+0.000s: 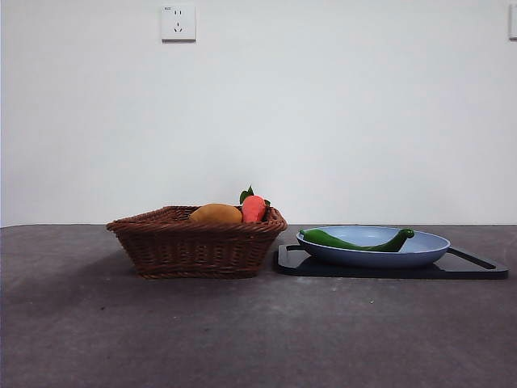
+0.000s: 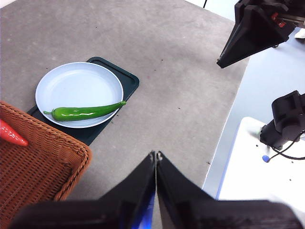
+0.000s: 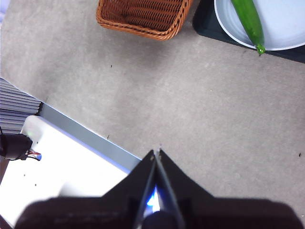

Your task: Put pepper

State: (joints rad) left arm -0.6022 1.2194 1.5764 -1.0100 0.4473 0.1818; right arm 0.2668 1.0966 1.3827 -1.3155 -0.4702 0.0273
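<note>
The long glossy green pepper (image 1: 355, 241) lies across a pale blue plate (image 1: 428, 249) that rests on a dark tray (image 1: 477, 265). It also shows in the left wrist view (image 2: 86, 112) and in the right wrist view (image 3: 249, 21). My left gripper (image 2: 156, 155) is shut and empty, high above the table, well away from the plate (image 2: 81, 81). My right gripper (image 3: 157, 152) is shut and empty, high above the table's near edge. Neither gripper shows in the front view.
A brown wicker basket (image 1: 198, 246) stands left of the tray and holds a yellow-orange fruit (image 1: 215, 214) and a small red-orange fruit with green leaves (image 1: 254, 208). The other arm's black gripper (image 2: 255, 31) shows in the left wrist view. The table edge (image 3: 90, 136) runs below my right gripper.
</note>
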